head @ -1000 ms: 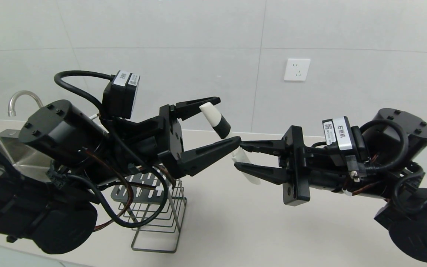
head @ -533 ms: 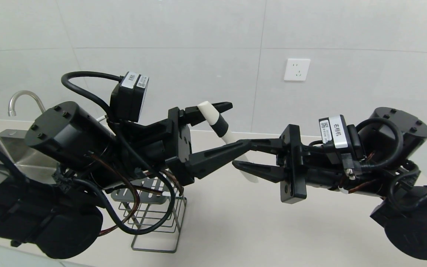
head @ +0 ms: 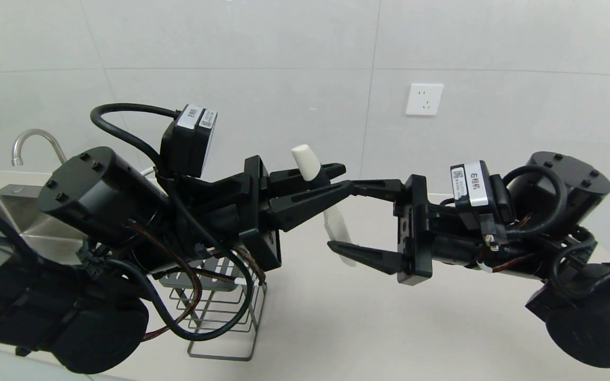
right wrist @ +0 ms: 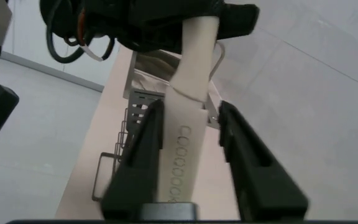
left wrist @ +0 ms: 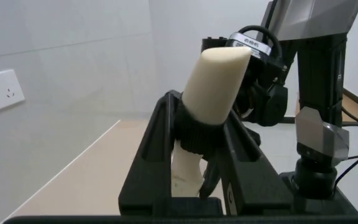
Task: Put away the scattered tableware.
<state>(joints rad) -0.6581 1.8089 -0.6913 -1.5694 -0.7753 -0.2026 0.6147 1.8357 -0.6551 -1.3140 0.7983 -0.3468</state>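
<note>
Handover just flipped: left claw (head: 346,177) went from wide open to clamped on the black collar of the white utensil (head: 306,161). Right claw (head: 342,214) has spread open, with the blade between its fingers. The utensil hangs mid-air over the desk (head: 363,328), right of the wire rack (head: 225,312), which is likely the next stop.

Head camera high, looking forward, 2 wrist cameras close-up (facing each other), all sharing the utensil (head: 305,160)

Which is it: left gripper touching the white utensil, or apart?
Touching. Left wrist view shows the left gripper shut on the black band of the white utensil.
</note>
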